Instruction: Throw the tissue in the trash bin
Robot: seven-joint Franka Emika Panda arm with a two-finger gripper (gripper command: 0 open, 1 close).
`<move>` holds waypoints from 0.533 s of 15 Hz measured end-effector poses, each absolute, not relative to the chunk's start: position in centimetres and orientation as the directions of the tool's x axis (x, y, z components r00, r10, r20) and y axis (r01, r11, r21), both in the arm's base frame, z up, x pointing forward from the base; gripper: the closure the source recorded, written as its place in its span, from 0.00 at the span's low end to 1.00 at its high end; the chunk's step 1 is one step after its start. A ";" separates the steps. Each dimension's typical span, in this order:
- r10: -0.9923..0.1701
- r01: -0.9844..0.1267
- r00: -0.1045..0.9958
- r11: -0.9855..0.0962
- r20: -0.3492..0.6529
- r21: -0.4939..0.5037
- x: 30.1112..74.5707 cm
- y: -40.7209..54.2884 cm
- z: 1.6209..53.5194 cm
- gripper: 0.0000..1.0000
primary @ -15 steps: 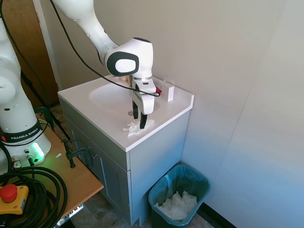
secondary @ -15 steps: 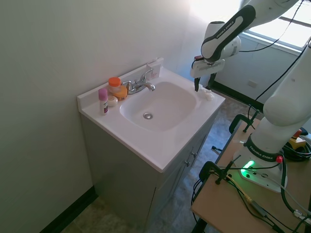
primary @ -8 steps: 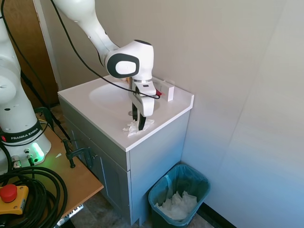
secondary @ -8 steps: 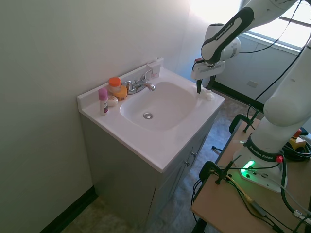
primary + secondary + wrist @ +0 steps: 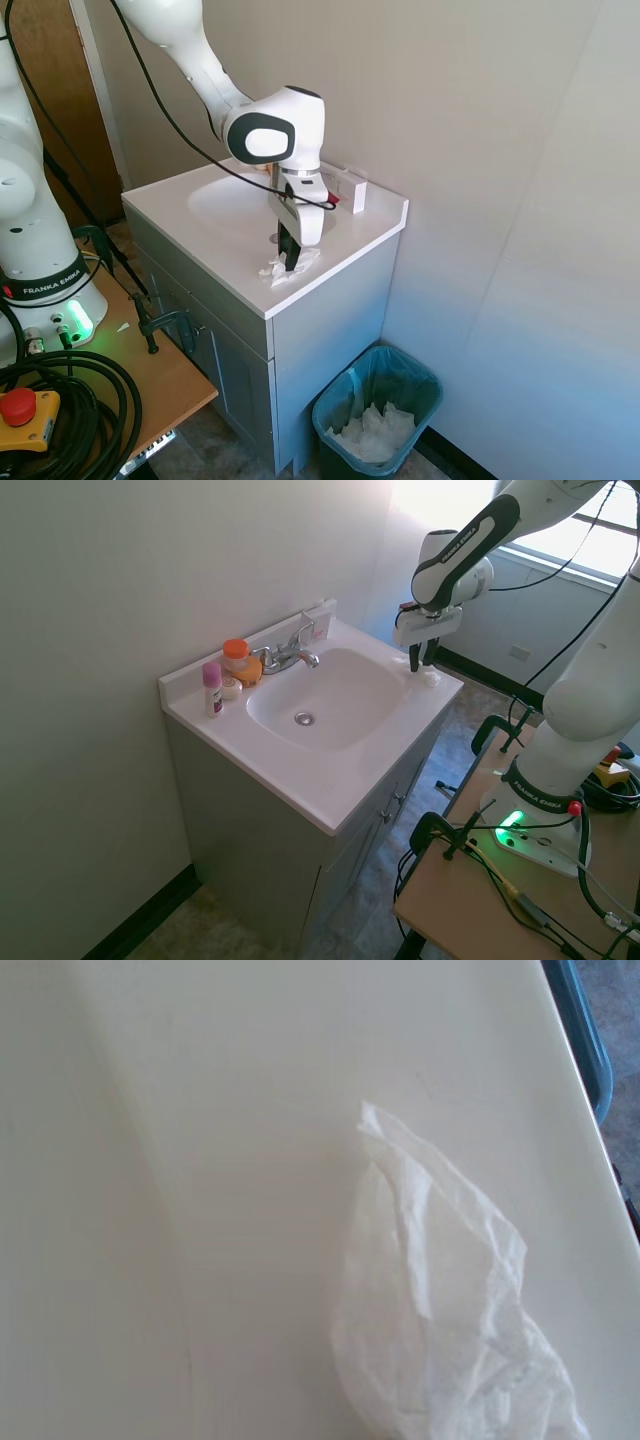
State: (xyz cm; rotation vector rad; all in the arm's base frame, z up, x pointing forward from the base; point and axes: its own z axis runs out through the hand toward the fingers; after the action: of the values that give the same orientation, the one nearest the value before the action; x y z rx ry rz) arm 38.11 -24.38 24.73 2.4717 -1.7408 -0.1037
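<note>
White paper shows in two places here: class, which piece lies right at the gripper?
The single tissue on the vanity top, at the gripper. The other wads sit heaped inside the trash bin on the floor.
</note>
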 end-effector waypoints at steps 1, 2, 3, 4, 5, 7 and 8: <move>-0.941 -0.933 0.338 -0.334 0.010 0.133 38.1 -24.4 24.7 1.00; -0.941 -0.933 0.339 -0.335 0.010 0.130 38.2 -24.4 24.8 1.00; -0.940 -0.933 0.340 -0.336 0.011 0.129 38.2 -24.4 24.9 1.00; -0.940 -0.933 0.341 -0.337 0.011 0.127 38.3 -24.5 24.9 1.00; -0.940 -0.934 0.340 -0.336 0.012 0.120 38.5 -24.6 25.1 1.00; -0.943 -0.941 0.331 -0.328 0.017 0.085 39.2 -24.6 26.5 1.00; -0.946 -0.944 0.325 -0.323 0.020 0.063 39.7 -24.6 28.0 1.00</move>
State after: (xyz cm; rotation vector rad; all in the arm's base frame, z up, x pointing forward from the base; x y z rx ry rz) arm 39.72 -24.55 28.01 2.5053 -1.7893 -0.0305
